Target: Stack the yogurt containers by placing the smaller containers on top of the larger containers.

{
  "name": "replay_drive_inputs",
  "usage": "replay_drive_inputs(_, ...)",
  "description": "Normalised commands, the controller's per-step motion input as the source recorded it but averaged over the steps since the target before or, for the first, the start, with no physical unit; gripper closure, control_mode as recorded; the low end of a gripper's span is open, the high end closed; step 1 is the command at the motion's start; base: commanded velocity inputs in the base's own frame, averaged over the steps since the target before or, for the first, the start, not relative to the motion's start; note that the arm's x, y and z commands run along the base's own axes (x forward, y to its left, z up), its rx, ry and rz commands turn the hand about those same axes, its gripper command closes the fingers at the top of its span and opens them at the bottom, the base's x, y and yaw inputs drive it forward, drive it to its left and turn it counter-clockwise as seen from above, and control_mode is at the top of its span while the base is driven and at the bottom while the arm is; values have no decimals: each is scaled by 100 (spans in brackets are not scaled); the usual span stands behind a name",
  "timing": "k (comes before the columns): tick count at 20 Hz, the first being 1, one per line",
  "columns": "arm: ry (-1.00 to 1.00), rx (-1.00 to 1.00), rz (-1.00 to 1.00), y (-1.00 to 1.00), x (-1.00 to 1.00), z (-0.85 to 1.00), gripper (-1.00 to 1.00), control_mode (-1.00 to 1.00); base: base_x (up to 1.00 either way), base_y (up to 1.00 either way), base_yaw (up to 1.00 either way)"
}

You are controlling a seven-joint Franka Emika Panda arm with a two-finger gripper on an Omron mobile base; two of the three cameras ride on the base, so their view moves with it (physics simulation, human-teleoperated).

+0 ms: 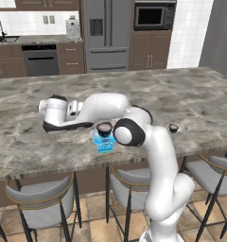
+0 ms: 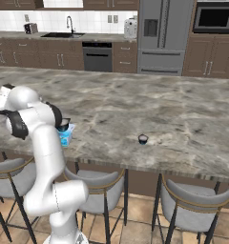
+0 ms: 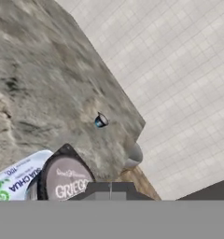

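While my tool (image 3: 109,189) is pinched shut on nothing, the small cup (image 1: 104,128) sits on the blue tub (image 1: 104,142) by the desk's (image 1: 191,94) front edge, tiny cup (image 1: 173,127) well apart.

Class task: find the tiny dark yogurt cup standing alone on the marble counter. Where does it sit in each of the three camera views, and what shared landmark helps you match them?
Left base view: the tiny cup stands right of centre, near the counter's front edge.
Right base view: it stands just right of centre, apart from the arm.
Hand view: it lies near the middle, by the counter's edge.
Shared landmark: the light-blue tub with a dark cup on top.
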Motion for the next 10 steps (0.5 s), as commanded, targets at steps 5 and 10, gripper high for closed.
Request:
replay_drive_inputs(5,-7,0,0,0,-31,46,100,-100,0,0,0)
replay_drive_inputs(10,-13,12,0,-23,-40,33,100,-100,0,0,0)
